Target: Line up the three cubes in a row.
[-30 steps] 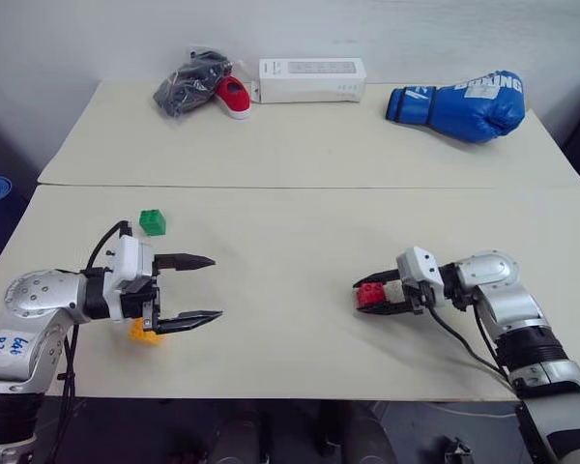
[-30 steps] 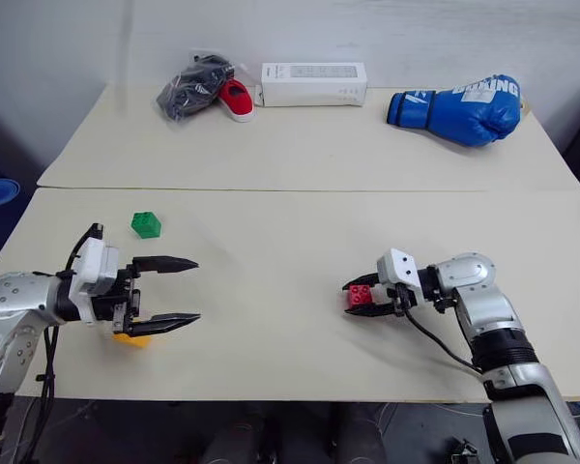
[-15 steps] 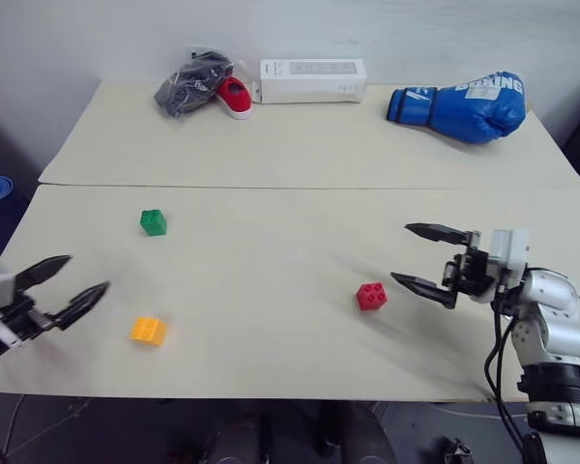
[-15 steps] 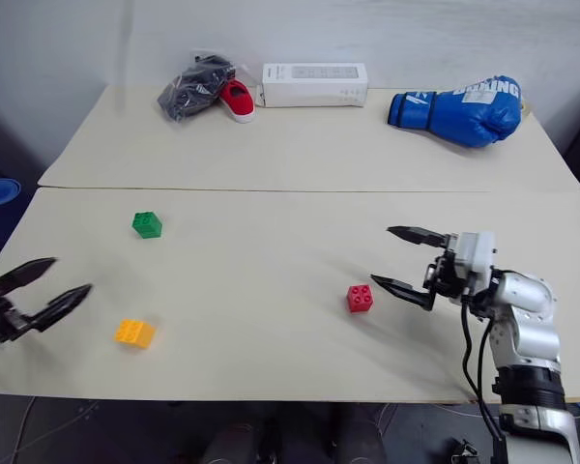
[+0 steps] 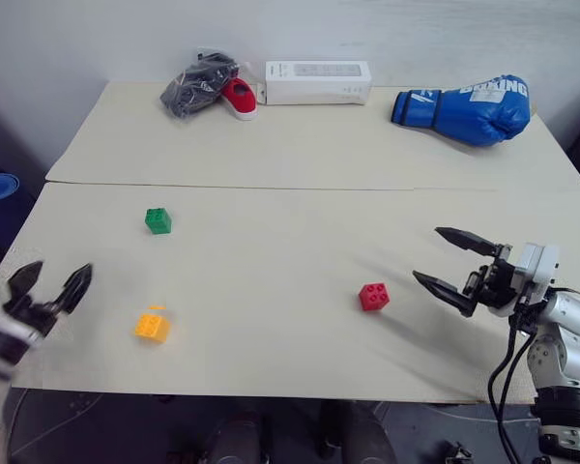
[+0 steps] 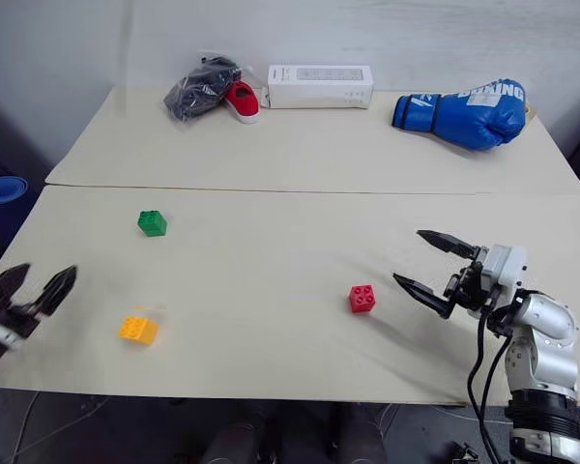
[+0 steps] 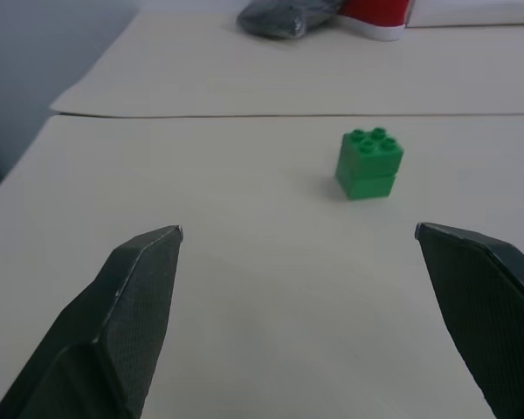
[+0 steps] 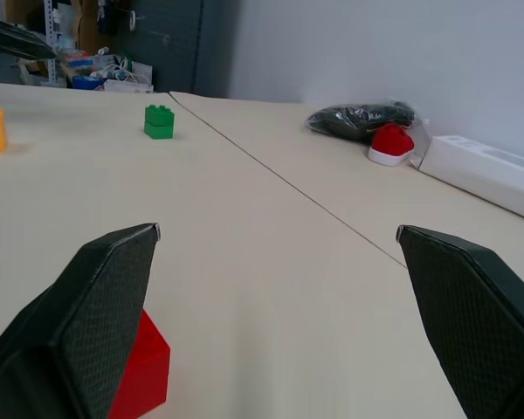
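Two cream tabletops (image 5: pixel 300 155) met at a seam under a pale wall. My left gripper (image 5: pixel 50 288), at the frame's left edge, had its fingers spread on nothing; my right gripper (image 5: pixel 447 259), lower right, gaped empty too. The small red studded plastic brick (image 5: pixel 373 296) sat just left of it, the yellow-orange one (image 5: pixel 152 327) lower left, the green one (image 5: pixel 158 220) above that.

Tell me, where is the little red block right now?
The red block sits on the near table, toward the robot's right side. It lies just in front of the open right gripper, not touching it, far from the yellow-orange block and green block.
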Available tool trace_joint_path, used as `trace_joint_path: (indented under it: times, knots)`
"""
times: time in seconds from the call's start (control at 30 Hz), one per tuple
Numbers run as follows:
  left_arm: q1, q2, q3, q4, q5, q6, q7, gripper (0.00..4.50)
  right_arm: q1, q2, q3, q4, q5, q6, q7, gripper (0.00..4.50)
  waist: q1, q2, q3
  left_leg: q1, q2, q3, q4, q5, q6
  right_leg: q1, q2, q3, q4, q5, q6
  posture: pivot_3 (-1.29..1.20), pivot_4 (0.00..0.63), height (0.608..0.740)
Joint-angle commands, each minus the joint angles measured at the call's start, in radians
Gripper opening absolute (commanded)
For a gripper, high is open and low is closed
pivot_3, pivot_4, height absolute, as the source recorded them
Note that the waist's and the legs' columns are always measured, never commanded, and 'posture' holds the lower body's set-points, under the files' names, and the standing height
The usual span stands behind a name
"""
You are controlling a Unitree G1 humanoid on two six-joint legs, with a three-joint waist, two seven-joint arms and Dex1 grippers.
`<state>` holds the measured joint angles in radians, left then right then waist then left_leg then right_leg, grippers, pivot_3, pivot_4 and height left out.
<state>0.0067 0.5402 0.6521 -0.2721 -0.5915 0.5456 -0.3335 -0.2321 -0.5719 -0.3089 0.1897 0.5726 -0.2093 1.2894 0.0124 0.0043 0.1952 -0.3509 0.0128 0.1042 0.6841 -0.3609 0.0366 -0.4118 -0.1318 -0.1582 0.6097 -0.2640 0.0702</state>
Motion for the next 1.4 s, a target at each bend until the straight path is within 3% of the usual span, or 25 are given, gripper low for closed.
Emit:
trace_joint_path:
  times: [0.03, 0.3, 0.73, 0.87, 1.1, 1.23, 1.4]
  knots:
    - [-0.18, -0.035, -0.116, -0.034, 0.056, 0.157, 0.237, 4.5, -0.013, 0.012, 0.017, -0.055, 0.011, 0.014, -0.028, 4.46, 0.007, -0.001, 0.0, 0.0, -0.001, 0.0, 0.0, 0.0, 0.0, 0.0, 0.0, 0.0, 0.0, 0.0, 0.0, 0.0, 0.15, 0.74]
    - [-0.449, -0.082, -0.296, 0.208, 0.222, 0.165, 0.363, 4.5, 0.018, 0.015, 0.032, -0.116, 0.011, 0.028, -0.065, 4.46, 0.007, -0.001, 0.0, -0.001, 0.0, 0.003, 0.0, 0.002, 0.0, -0.001, 0.004, 0.0, -0.002, 0.0, 0.0, 0.0, 0.15, 0.74]
    - [-0.59, -0.14, -0.388, 0.471, 0.322, 0.062, 0.329, 4.5, 0.087, 0.023, 0.023, -0.152, 0.019, 0.015, -0.084, 4.46, 0.013, -0.002, 0.0, -0.001, -0.001, 0.002, 0.001, 0.004, 0.0, 0.0, 0.003, -0.001, -0.001, 0.0, 0.001, 0.0, 0.15, 0.74]
    - [-0.613, -0.157, -0.381, 0.52, 0.336, 0.045, 0.342, 3.61, 0.102, 0.027, 0.025, -0.152, 0.02, 0.012, -0.079, 4.5, 0.012, -0.002, 0.0, -0.001, -0.001, 0.002, 0.001, 0.004, 0.0, 0.0, 0.003, -0.001, -0.001, 0.0, 0.001, 0.0, 0.15, 0.74]
    - [-0.59, -0.146, -0.379, 0.52, 0.35, 0.04, 0.322, 1.5, 0.092, 0.022, 0.02, -0.129, 0.022, 0.01, -0.068, 4.5, 0.012, -0.002, 0.0, -0.001, -0.001, 0.002, 0.001, 0.004, 0.0, 0.0, 0.003, -0.001, -0.001, 0.0, 0.001, 0.0, 0.15, 0.74]
    - [-0.584, -0.078, -0.36, 0.507, 0.323, -0.07, 0.175, 1.53, 0.085, 0.011, 0.012, -0.125, 0.025, 0.014, -0.063, 4.5, 0.01, -0.002, 0.0, -0.001, -0.001, 0.002, 0.001, 0.004, 0.0, -0.001, 0.003, -0.001, 0.0, 0.0, 0.001, 0.0, 0.15, 0.74]
    - [-0.595, 0.079, -0.409, 0.44, 0.199, -0.176, -0.304, 1.53, 0.112, -0.031, -0.039, -0.136, 0.035, 0.024, -0.055, 4.5, 0.011, -0.002, 0.0, -0.001, -0.001, 0.002, 0.001, 0.004, 0.0, -0.001, 0.003, -0.001, -0.001, 0.0, 0.001, 0.0, 0.15, 0.74]
